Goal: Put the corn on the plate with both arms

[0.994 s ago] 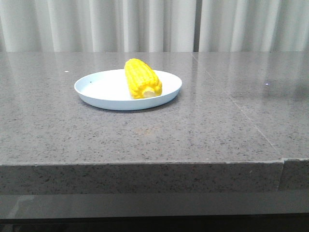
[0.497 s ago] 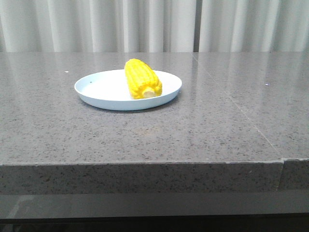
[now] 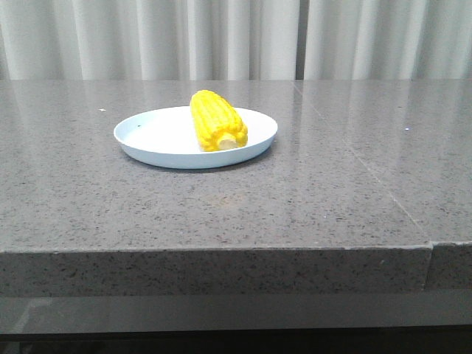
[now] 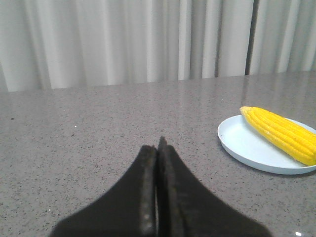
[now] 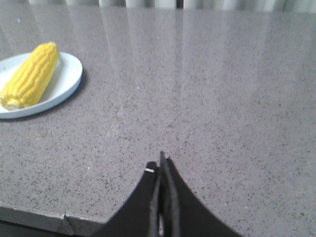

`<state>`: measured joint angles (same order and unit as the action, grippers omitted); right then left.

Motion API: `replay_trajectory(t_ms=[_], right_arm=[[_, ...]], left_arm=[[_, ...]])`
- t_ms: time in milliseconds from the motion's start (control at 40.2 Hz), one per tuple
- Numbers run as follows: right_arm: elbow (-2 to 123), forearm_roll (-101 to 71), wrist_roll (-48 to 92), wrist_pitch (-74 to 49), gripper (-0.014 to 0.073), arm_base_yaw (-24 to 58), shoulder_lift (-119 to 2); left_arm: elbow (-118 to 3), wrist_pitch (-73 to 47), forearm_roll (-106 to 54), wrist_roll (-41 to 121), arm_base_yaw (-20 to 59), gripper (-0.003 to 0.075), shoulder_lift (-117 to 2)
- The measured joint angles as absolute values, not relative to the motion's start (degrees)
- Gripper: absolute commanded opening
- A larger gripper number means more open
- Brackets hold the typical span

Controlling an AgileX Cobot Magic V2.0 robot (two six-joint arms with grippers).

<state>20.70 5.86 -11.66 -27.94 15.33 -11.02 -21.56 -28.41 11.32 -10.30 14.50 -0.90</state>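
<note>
The yellow corn (image 3: 217, 120) lies on the pale blue-white plate (image 3: 155, 140), its cream stub end toward the camera. Corn and plate also show in the left wrist view (image 4: 281, 134) (image 4: 242, 145) and in the right wrist view (image 5: 30, 76) (image 5: 66, 81). My left gripper (image 4: 158, 145) is shut and empty, high over the bare table, well apart from the plate. My right gripper (image 5: 161, 162) is shut and empty near the table's front edge, also apart from the plate. Neither gripper shows in the front view.
The grey speckled stone table (image 3: 310, 199) has a seam running from the back to its front right. Its front edge (image 5: 44, 216) lies close to my right gripper. White curtains (image 3: 236, 37) hang behind the table.
</note>
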Motion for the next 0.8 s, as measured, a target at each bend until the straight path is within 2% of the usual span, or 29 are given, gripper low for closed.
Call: replay_trajectory(t_ms=[795], right_arm=[[20.25,6.00,-11.66,-26.74,-0.0067,15.33,-9.35]], left_arm=[[-21.56,-28.41,11.32,-10.30,14.50,-0.0020,-0.90]])
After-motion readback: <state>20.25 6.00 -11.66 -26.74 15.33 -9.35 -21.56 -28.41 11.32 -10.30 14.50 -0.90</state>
